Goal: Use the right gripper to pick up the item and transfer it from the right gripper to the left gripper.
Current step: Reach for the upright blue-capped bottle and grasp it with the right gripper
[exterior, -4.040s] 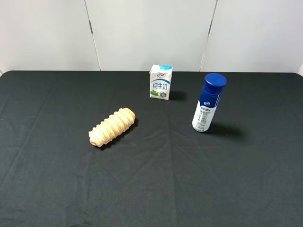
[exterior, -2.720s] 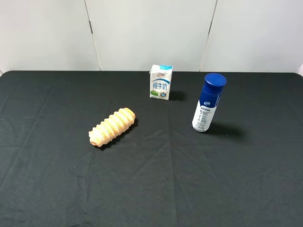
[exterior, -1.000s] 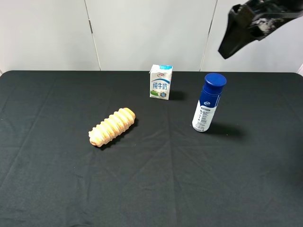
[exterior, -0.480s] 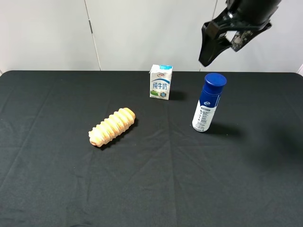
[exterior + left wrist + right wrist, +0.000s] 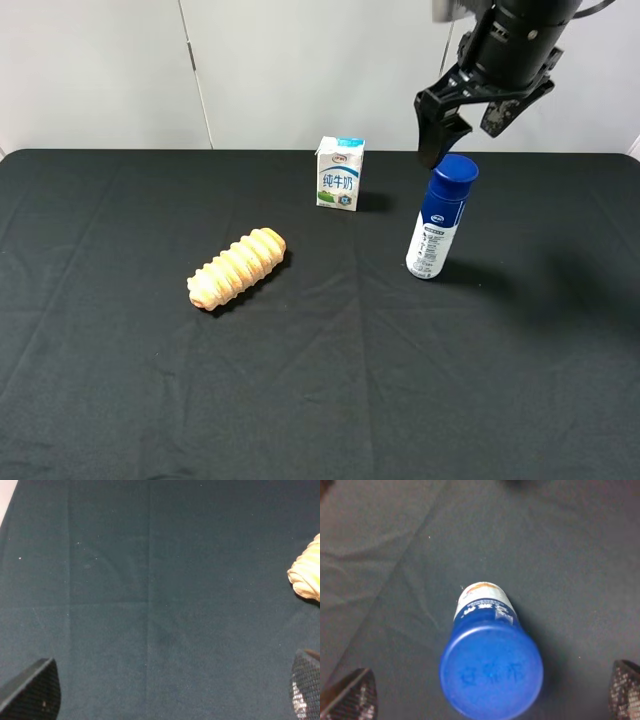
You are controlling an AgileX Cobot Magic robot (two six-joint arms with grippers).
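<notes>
In the upper right, the right gripper [image 5: 462,138] hangs, jaws spread, directly above the upright item [image 5: 437,228].

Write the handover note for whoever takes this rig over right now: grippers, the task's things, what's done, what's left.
Right gripper: open, empty, poised just above the top of the bottle, jaws wider than it.
Left gripper: open, empty, over bare black cloth near the bread roll; out of the high view.
Bottle: upright on the table, right of the milk carton.
Done: right gripper lined up over the bottle.
Left: lower, close on the bottle, lift, pass it to the left gripper.
</notes>
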